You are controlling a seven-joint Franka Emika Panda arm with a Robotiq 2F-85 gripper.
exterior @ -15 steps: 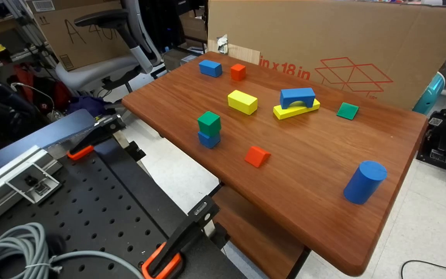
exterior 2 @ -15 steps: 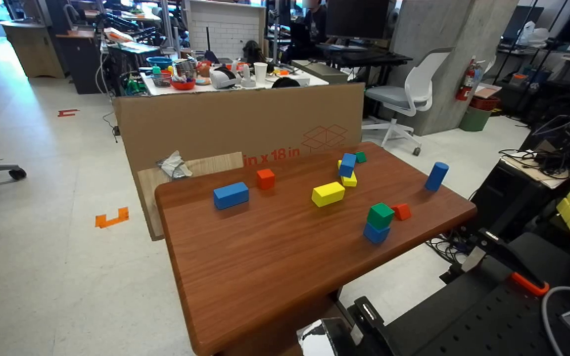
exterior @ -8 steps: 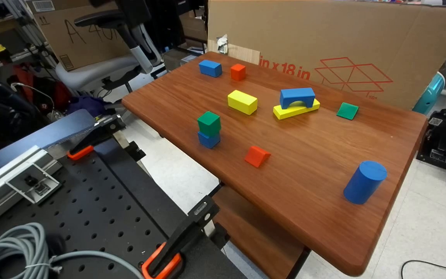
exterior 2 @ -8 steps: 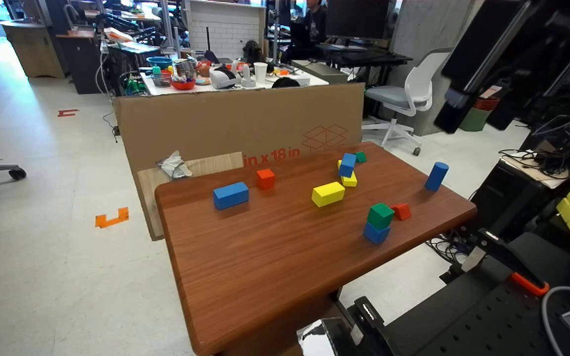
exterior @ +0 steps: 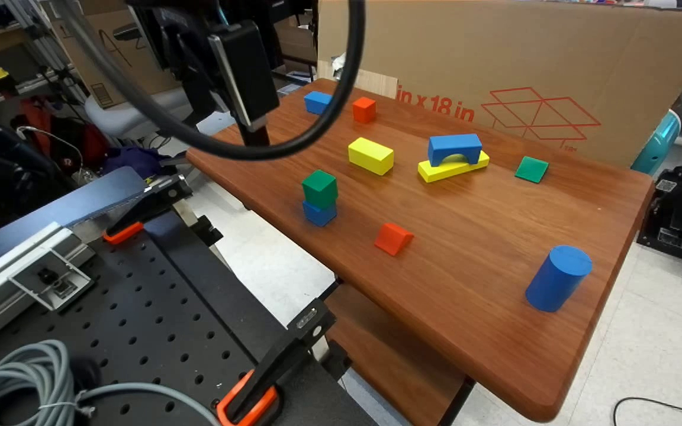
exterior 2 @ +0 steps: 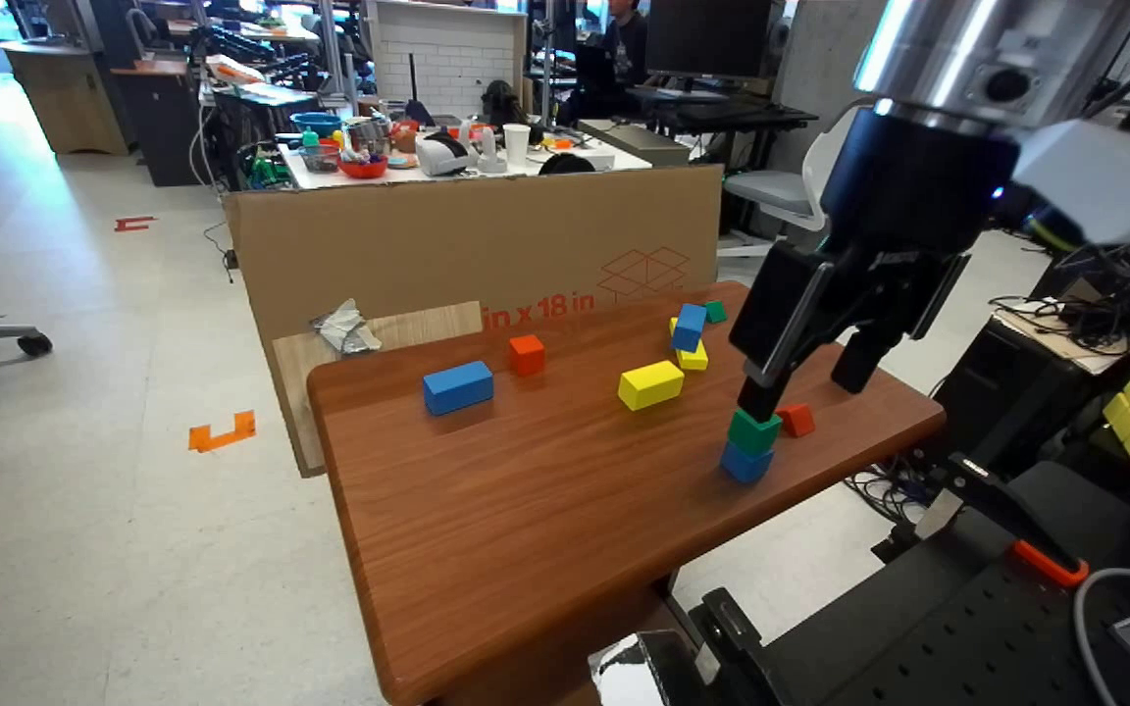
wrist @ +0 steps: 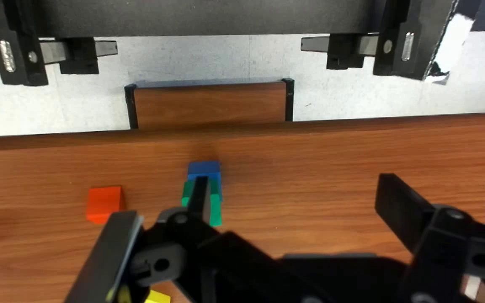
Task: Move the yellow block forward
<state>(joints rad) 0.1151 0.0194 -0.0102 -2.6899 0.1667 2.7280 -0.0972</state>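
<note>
The yellow block [exterior: 370, 157] lies flat on the brown table, near its middle, in both exterior views [exterior 2: 650, 385]. A yellow corner of it [wrist: 158, 297] shows at the bottom edge of the wrist view, and the rest is hidden by the gripper. My gripper [exterior 2: 805, 392] is open and empty above the table, apart from the yellow block. In the wrist view the gripper's fingers [wrist: 296, 179] stand wide apart with bare wood between them. The left finger there overlaps the green cube.
A green cube [exterior: 320, 188] sits on a blue block [exterior: 319, 213] near the yellow block. A red triangular block [exterior: 393, 238] stands close by. A blue arch [exterior: 454, 148] rests on a thin yellow bar [exterior: 450, 170]. A blue cylinder [exterior: 559, 278] stands at the table's end.
The arm was out of both exterior views one second ago. It came in from the top and has lowered over the table near the green and blue stack. The blocks have not moved.
</note>
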